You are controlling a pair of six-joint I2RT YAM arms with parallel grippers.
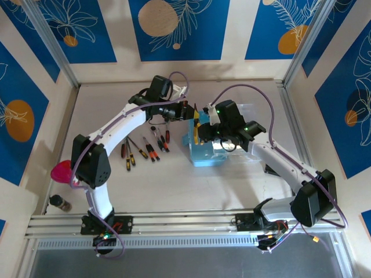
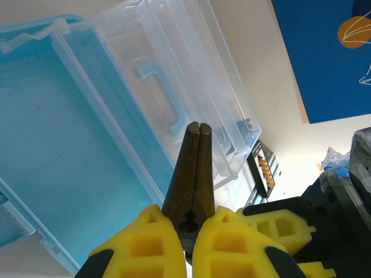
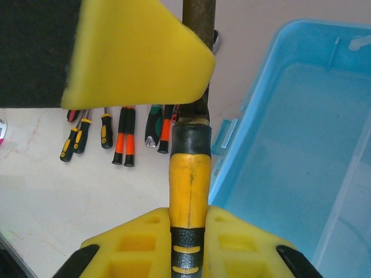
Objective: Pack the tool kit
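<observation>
My left hand point(image 2: 188, 213) was clamped on the dark nose of the pliers point(image 2: 191, 168), my right hand point(image 3: 188, 217) clamped on their yellow handle. They hung above the rim of the light-blue case point(image 3: 290, 162), its clear lid point(image 2: 191, 63) laid back; screwdrivers point(image 3: 123, 136) lay in a row on the desk point(image 3: 69, 202) beside it.

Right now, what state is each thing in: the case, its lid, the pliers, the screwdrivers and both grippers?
case: open, nothing visible inside.
lid: swung back.
pliers: nose closed, held over the case by both grippers.
screwdrivers: lying in a row outside the case, not packed.
left gripper: shut on the pliers near the pivot.
right gripper: shut on a yellow handle of the pliers.
</observation>
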